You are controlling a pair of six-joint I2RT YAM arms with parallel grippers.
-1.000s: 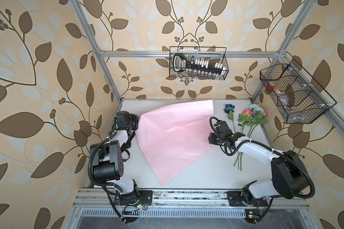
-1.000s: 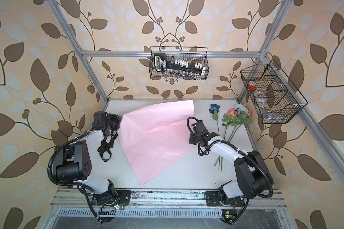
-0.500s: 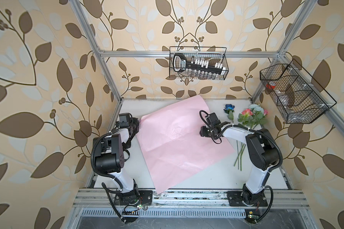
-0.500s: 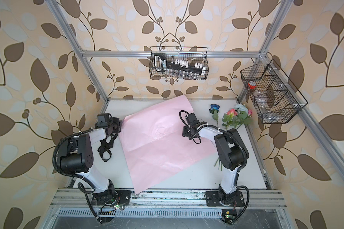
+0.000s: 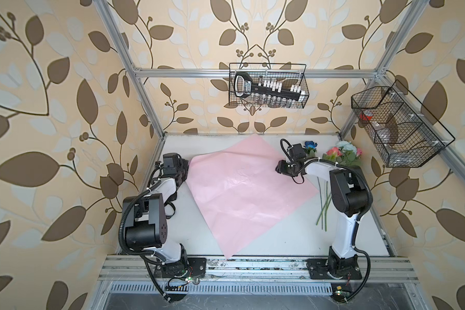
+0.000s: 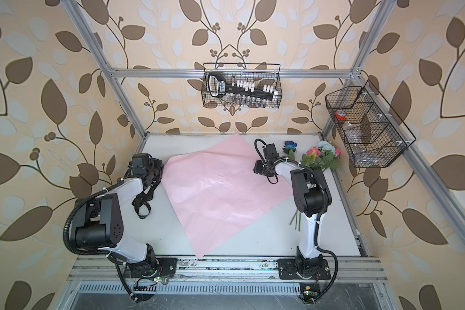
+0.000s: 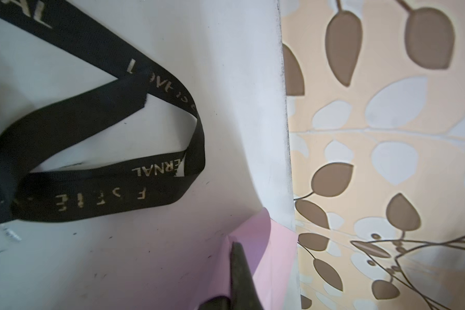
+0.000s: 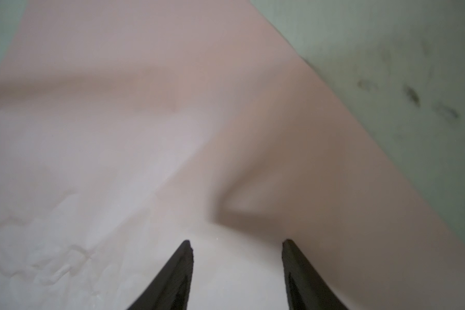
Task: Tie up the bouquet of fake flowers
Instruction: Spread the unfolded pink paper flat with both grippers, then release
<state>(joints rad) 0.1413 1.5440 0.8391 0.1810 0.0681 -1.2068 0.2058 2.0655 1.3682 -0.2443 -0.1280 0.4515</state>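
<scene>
Bouquet (image 5: 341, 157) beside paper (image 5: 242, 193), left pincer (image 7: 234, 245) clamps it, right pincer (image 8: 236, 241) apart, basket (image 5: 232, 102) holds vials (image 5: 273, 101)

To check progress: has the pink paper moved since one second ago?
Yes. The pink paper spread rightward; its corner now nearly reaches the flower stems.

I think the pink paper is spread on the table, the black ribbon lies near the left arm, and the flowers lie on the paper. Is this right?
Only the flowers are wrong: they lie on the bare table beside the pink paper, not on it. Both top views show this; the rest holds.
</scene>
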